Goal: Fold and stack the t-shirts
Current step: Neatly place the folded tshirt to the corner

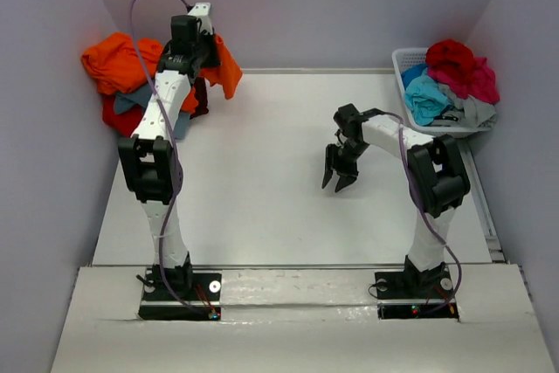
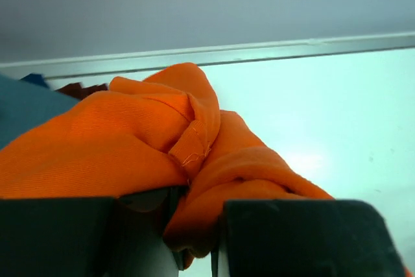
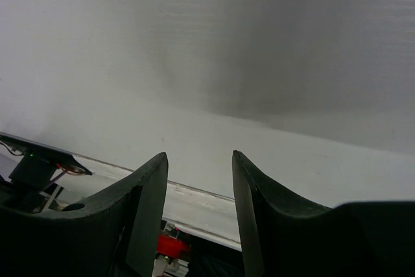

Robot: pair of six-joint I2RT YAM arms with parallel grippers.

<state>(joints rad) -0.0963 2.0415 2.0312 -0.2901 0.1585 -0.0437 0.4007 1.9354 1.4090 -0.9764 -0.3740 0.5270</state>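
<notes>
At the back left lies a pile of t-shirts [image 1: 115,65], bright orange on top with red and slate-grey beneath. My left gripper [image 1: 206,41] reaches over that pile and is shut on a bright orange t-shirt [image 1: 228,69], which hangs to its right. In the left wrist view, a bunched fold of this orange t-shirt [image 2: 130,141] is pinched between the jaws of the left gripper [image 2: 200,222]. My right gripper [image 1: 339,177] hovers over the bare table right of centre, pointing down. It is open with nothing between its fingers, as the right wrist view of the right gripper [image 3: 198,160] shows.
A white slatted basket [image 1: 403,62] stands at the back right, holding crimson [image 1: 461,65], turquoise [image 1: 426,95] and grey shirts. Grey walls close in the table on the left, back and right. A raised strip [image 1: 297,265] runs along the near edge by the arm bases.
</notes>
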